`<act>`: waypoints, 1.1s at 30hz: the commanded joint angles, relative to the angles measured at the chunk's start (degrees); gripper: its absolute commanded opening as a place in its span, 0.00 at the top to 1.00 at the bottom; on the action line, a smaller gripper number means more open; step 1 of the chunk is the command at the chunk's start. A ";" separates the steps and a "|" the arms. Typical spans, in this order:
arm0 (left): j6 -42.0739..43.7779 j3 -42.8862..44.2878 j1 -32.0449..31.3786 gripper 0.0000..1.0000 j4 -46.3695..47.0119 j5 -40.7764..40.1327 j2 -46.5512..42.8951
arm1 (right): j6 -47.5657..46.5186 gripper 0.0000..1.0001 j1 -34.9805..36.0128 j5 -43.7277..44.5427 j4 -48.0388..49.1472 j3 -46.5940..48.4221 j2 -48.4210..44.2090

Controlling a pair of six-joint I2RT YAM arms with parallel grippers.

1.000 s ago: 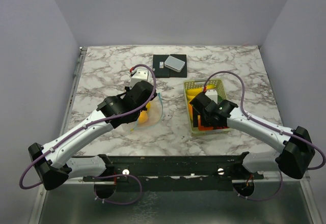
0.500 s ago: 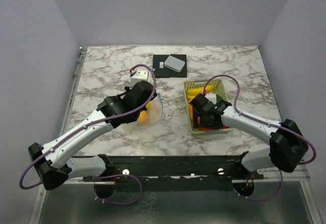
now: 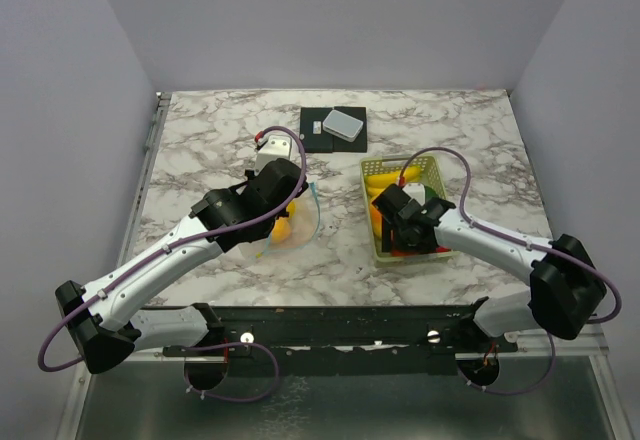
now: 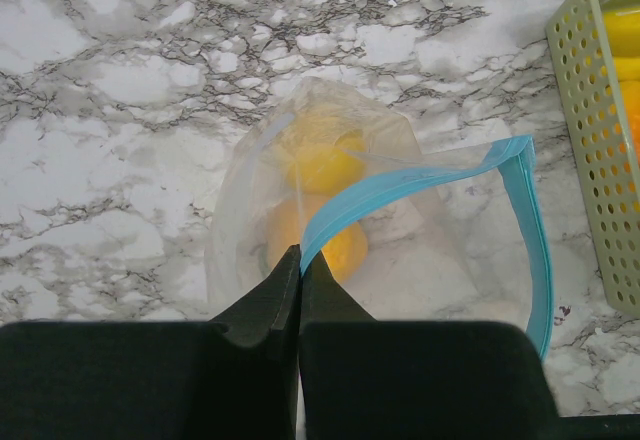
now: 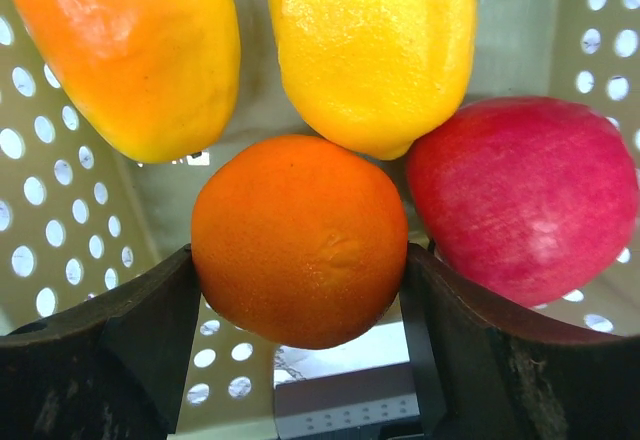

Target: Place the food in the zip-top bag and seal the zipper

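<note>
Here the right fingers (image 5: 140, 320) pinch a dimpled round orange (image 5: 298, 240) inside the perforated plastic basket (image 5: 40, 160); left of the basket, the left fingers (image 4: 270, 305), pressed together, nip the blue zipper (image 4: 400, 185) of the crinkly clear bag (image 4: 430, 255).

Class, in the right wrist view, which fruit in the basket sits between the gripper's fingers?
The round orange: fingers of the right gripper touch both its sides; the lemon, yellow-orange fruit and red apple lie outside them.
</note>
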 commanded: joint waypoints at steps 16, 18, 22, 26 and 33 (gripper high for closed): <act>0.11 0.92 -0.07 1.00 0.64 0.61 0.05 | -10.81 0.69 -0.26 -13.32 1.95 10.14 -16.00; 0.21 1.07 -0.10 1.00 0.56 0.52 0.06 | -12.02 0.69 -0.20 -16.59 3.56 10.64 -16.89; 0.23 1.27 -0.06 1.00 0.58 0.58 0.14 | -13.44 0.70 0.93 -20.77 5.47 12.39 -17.14; 0.26 1.54 -0.11 1.00 0.54 0.65 0.42 | -14.50 0.70 3.13 -23.93 8.52 14.06 -17.15; 0.34 1.72 -0.10 1.00 0.58 0.71 0.76 | -15.86 0.69 7.14 -27.05 13.36 18.11 -14.80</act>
